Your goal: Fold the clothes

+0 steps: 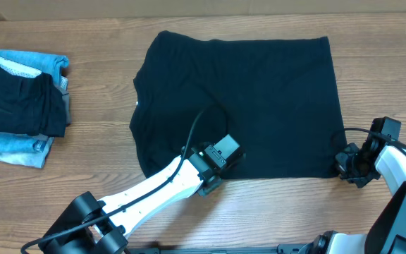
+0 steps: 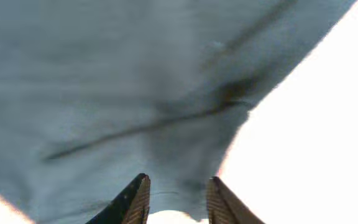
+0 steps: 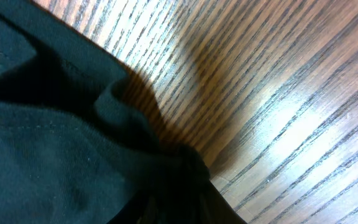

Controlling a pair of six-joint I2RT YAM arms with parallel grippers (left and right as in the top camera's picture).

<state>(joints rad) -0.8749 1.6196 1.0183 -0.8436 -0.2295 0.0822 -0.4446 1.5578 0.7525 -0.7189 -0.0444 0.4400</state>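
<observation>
The black T-shirt (image 1: 245, 92) lies spread flat in the middle of the bench (image 1: 97, 162), the left claw (image 2: 178, 179) sits over its near edge with fingers a little apart, and the right claw (image 1: 349, 164) pinches its near right corner.

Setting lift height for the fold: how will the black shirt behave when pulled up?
Likely floppy: the shirt puckers into folds at the right gripper, so lifted parts should sag. Probably light: it lies thin and flat. A push would likely wrinkle it.
</observation>
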